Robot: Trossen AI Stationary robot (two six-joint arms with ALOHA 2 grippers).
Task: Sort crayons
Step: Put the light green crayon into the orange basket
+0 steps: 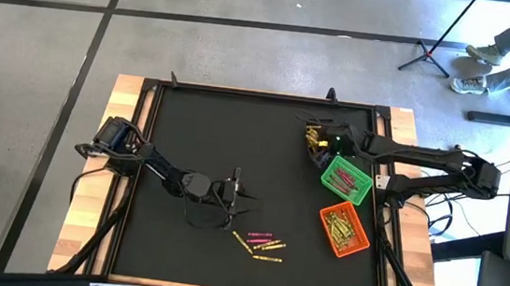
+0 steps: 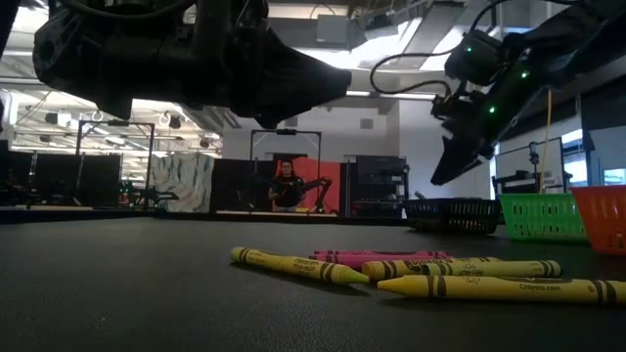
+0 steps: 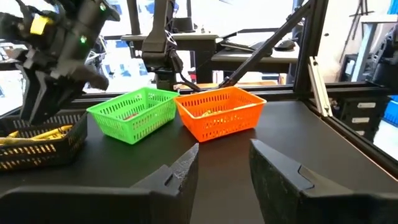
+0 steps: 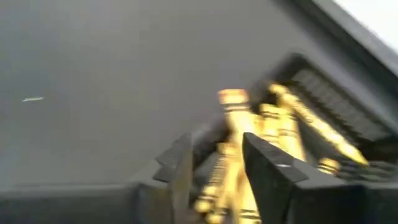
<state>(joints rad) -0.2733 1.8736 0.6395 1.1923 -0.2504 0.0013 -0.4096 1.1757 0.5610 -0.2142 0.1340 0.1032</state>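
Several loose crayons (image 1: pixel 259 242), yellow and pink, lie flat on the black mat near the table's front edge. My left gripper (image 1: pixel 239 193) hovers open just behind them, pointing level, with nothing between its fingers (image 3: pixel 183 174). My right gripper (image 1: pixel 316 141) hangs slanting down over the black bin (image 1: pixel 313 151) at the far right, which holds yellow crayons (image 3: pixel 34 134). Its fingers stand apart, and a yellow crayon (image 4: pixel 231 134) shows in the gap between them. My right gripper is empty above the black bin; the yellow crayon seen through the gap lies in the bin. The crayon is narrower than the gap. The view is blurred.
The green bin (image 1: pixel 345 178) with pink and red crayons and the orange bin (image 1: pixel 344 230) with yellow ones stand in a row along the right edge, nearer than the black bin. A raised black frame (image 1: pixel 142 151) rims the mat. The mat's middle and left are bare.
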